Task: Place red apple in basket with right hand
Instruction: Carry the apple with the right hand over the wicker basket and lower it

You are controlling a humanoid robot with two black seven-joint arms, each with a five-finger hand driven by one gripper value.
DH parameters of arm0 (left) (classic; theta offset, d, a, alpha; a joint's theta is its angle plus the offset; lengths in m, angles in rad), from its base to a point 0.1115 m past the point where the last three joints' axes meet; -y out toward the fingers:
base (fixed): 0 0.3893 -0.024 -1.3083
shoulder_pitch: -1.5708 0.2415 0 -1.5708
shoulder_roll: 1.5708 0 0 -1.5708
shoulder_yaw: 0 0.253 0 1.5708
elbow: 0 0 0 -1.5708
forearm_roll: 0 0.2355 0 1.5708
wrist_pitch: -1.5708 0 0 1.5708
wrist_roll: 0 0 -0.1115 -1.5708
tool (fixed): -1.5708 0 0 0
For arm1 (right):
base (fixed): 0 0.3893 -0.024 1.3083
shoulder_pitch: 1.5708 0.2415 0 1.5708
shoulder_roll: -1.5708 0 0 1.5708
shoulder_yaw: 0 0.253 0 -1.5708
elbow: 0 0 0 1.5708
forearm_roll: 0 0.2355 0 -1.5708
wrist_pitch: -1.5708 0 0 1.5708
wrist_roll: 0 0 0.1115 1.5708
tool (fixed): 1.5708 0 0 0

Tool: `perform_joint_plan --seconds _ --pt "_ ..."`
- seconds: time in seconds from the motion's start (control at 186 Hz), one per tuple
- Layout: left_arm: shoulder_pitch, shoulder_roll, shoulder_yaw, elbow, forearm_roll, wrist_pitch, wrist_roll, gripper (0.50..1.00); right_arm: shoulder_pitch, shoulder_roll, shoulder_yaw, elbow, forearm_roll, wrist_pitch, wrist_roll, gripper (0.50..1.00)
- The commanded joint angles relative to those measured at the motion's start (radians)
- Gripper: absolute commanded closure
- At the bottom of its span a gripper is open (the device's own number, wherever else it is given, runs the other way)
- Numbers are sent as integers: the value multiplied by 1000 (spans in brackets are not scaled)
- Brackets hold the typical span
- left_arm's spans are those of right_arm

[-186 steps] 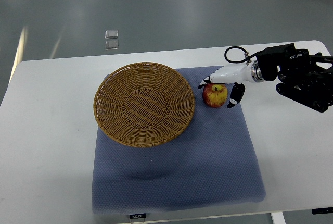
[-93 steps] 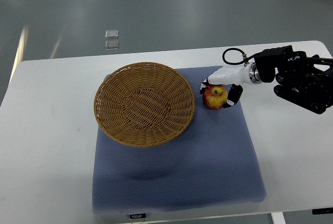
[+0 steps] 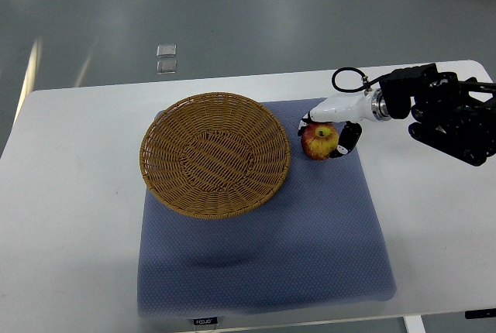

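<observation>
Now right robot hand (image 3: pixel 332 122) closed tighter around red apple (image 3: pixel 319 141), basket (image 3: pixel 215 154) unmoved

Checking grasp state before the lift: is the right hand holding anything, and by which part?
The right hand is closed around the red apple, fingers on its far and right sides. The apple sits on the blue mat, not lifted.
</observation>
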Motion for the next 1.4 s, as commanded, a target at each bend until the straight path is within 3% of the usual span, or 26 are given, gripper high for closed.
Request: perform_joint_plan --seconds 0.0,0.647,1.126,1.395 --pt "0 0 0 0 0 0 0 500 5 -2 2 0 0 0 0 783" --pt "0 0 0 0 0 0 0 500 143 12 5 -1 3 6 0 767" --pt "0 0 0 0 0 0 0 500 177 274 8 -17 15 1 0 754" --pt "0 0 0 0 0 0 0 500 141 312 -4 -52 14 9 0 746"
